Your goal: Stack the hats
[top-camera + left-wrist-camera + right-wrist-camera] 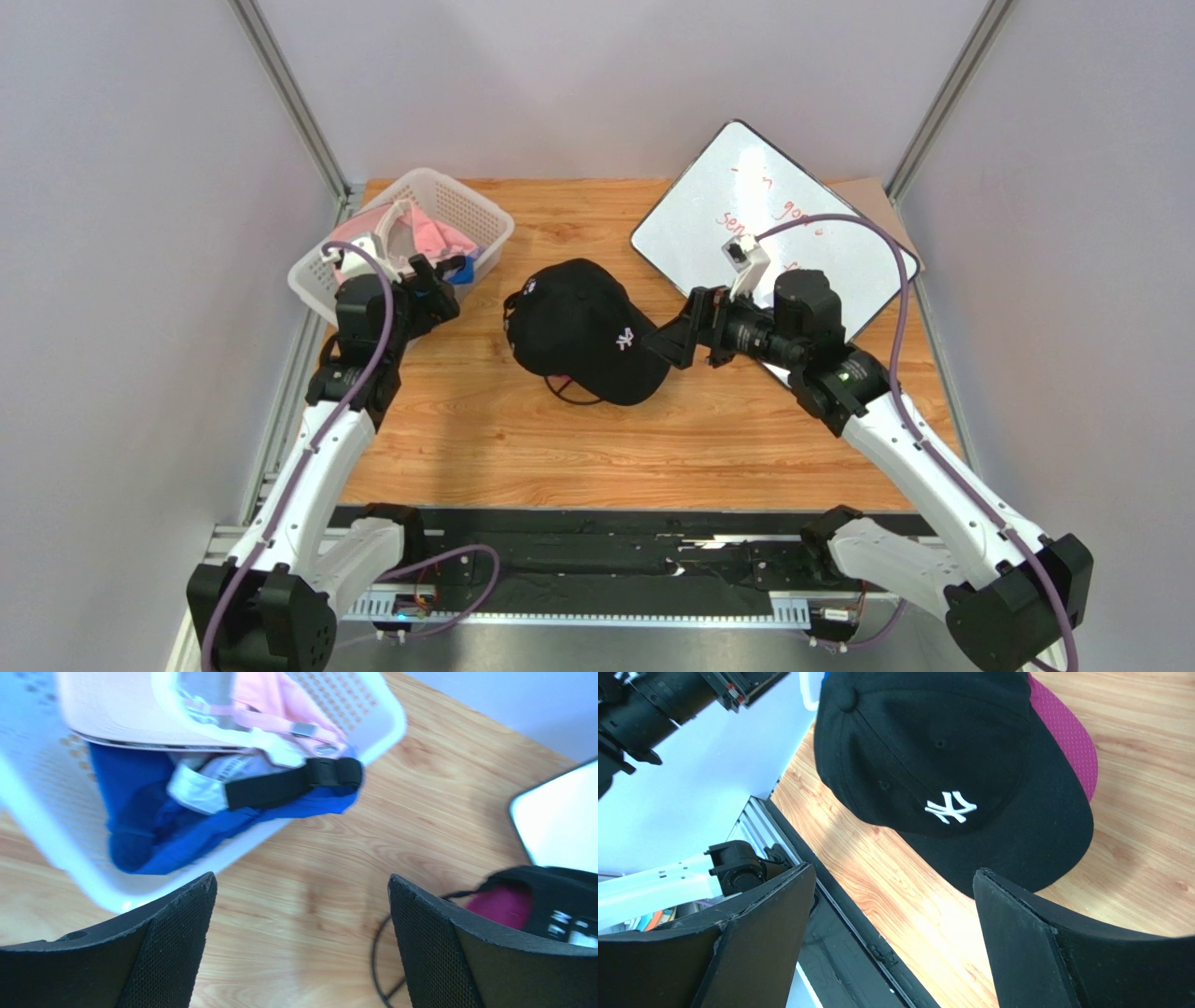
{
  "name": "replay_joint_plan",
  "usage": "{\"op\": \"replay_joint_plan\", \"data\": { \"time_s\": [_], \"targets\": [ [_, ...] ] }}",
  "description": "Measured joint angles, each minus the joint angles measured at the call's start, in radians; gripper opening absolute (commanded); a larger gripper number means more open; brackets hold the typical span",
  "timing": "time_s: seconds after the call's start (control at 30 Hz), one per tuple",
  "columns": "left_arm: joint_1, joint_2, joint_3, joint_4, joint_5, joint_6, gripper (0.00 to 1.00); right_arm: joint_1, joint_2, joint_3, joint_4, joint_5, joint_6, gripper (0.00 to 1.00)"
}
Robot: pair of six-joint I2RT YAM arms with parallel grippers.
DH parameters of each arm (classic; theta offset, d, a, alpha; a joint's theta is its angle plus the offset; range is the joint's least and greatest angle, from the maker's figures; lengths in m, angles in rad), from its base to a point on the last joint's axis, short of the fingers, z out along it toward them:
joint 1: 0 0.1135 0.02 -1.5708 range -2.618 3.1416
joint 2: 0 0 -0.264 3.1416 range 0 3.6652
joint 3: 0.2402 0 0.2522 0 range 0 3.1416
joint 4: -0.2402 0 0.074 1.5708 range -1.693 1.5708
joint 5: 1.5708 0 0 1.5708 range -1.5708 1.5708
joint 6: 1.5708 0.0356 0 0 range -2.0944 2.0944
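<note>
Top view: L gripper [438,287] sits at the near rim of the white mesh basket [421,186], jaws spread, nothing between them. A light pink cap [442,238] lies in the basket just ahead of it. R gripper [679,336] is also spread and empty, tips just beside the brim of the black NY cap [578,325]. That cap rests crown-up at mid-table [463,448], between the two grippers. A whiteboard [730,182] lies behind the R arm. L wrist view: fingers wide apart over bare wood; ahead and to the left, the basket holds a royal blue cap [161,829] w/ black strap, pink cap on top. R wrist view: black NY cap directly ahead of the open jaws, not touched; a magenta cap [1066,735] brim pokes out from under it, ahead-right.
</note>
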Motion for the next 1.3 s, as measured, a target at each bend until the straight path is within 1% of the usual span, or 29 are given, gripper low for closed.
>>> {"op": "replay_joint_plan", "data": {
  "time_s": [0.07,0.23,0.4,0.53,0.57,0.8,1.0,1.17,1.23,1.3],
  "targets": [
    [0.0,0.001,0.0,0.002,-0.047,0.045,0.88,0.0,0.0,-0.008,-0.002,0.0,-0.003,0.9],
    [0.0,0.046,0.0,0.057,-0.114,0.177,0.86,-0.006,0.0,-0.011,-0.01,-0.004,-0.006,0.9],
    [0.0,0.186,0.043,0.101,-0.106,0.311,0.85,-0.015,0.0,-0.024,-0.01,-0.013,-0.006,0.9],
    [0.0,0.254,0.072,0.133,-0.089,0.386,0.85,-0.023,-0.002,-0.035,-0.011,-0.02,-0.006,0.9],
    [0.0,0.266,0.079,0.143,-0.087,0.404,0.83,-0.025,-0.005,-0.04,-0.011,-0.021,-0.005,0.9],
    [0.0,0.371,0.159,0.183,-0.064,0.483,0.81,-0.035,-0.021,-0.06,-0.011,-0.031,-0.004,0.9],
    [0.0,0.425,0.193,0.156,-0.029,0.514,0.81,-0.04,-0.032,-0.06,-0.011,-0.035,-0.001,0.9],
    [0.0,0.481,0.239,0.127,-0.027,0.522,0.8,-0.041,-0.038,-0.06,-0.011,-0.035,0.003,0.9],
    [0.0,0.499,0.251,0.116,-0.031,0.527,0.74,-0.041,-0.043,-0.06,-0.011,-0.035,0.005,0.9],
    [0.0,0.52,0.263,0.104,-0.04,0.531,0.73,-0.042,-0.048,-0.06,-0.011,-0.035,0.006,0.9]
  ]
}}
